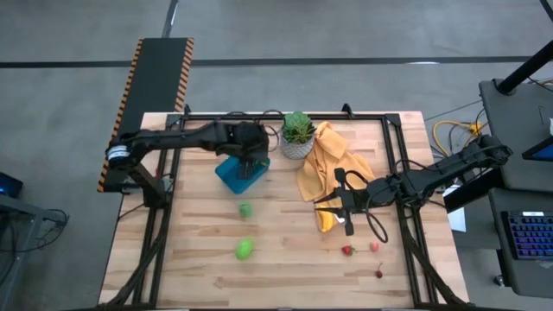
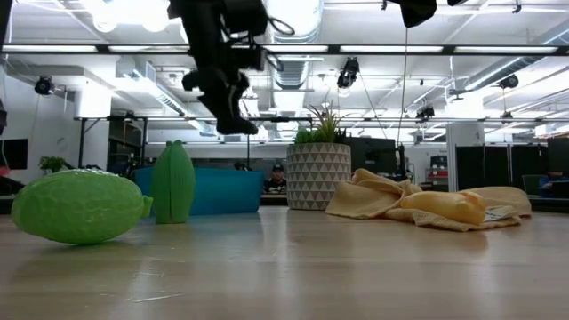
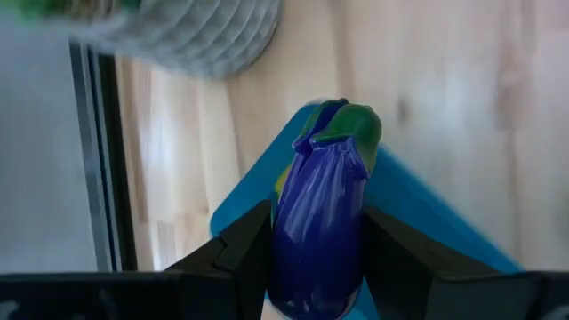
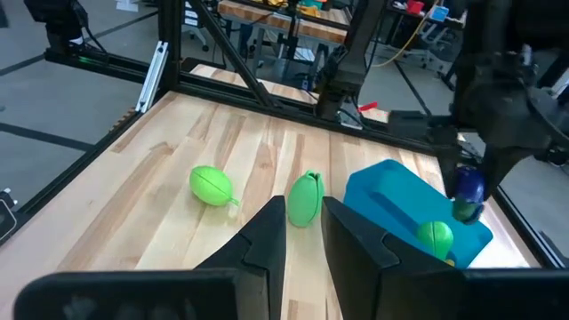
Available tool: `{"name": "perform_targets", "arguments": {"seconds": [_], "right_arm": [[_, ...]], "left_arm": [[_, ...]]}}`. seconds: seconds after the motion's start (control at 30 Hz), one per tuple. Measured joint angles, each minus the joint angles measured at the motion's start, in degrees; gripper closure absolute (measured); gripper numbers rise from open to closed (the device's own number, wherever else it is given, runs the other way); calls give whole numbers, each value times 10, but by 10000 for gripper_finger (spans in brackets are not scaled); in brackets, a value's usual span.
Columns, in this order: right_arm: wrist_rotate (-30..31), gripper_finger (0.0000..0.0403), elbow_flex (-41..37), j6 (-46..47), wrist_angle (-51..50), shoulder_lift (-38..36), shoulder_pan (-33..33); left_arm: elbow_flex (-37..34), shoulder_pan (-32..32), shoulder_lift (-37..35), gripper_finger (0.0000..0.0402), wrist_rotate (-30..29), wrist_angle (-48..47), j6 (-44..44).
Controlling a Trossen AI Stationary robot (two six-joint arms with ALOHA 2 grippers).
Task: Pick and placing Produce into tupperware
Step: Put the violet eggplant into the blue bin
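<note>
Your left gripper [image 3: 316, 267] clamps the purple eggplant [image 3: 322, 213] above the blue tupperware [image 1: 241, 171]; your right gripper [image 4: 304, 233] holds nothing, fingers slightly apart.

Overhead, table-level and two wrist cameras all see the tupperware [image 1: 232, 175].

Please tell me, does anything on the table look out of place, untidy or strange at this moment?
One thing stands out: a crumpled yellow cloth lies bunched beside the potted plant, reaching under the right gripper. Otherwise nothing looks odd: the left gripper holds the purple eggplant above the blue container.
</note>
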Motion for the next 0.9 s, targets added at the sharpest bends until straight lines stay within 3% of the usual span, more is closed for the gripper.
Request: {"name": "perform_targets", "arguments": {"seconds": [0.3, 0.9], "right_arm": [[0, 335, 0, 0, 0, 0, 0], [0, 335, 0, 0, 0, 0, 0]], "left_arm": [[-49, 54, 0, 263, 49, 49, 9], [-104, 73, 4, 263, 52, 96, 118]]}}
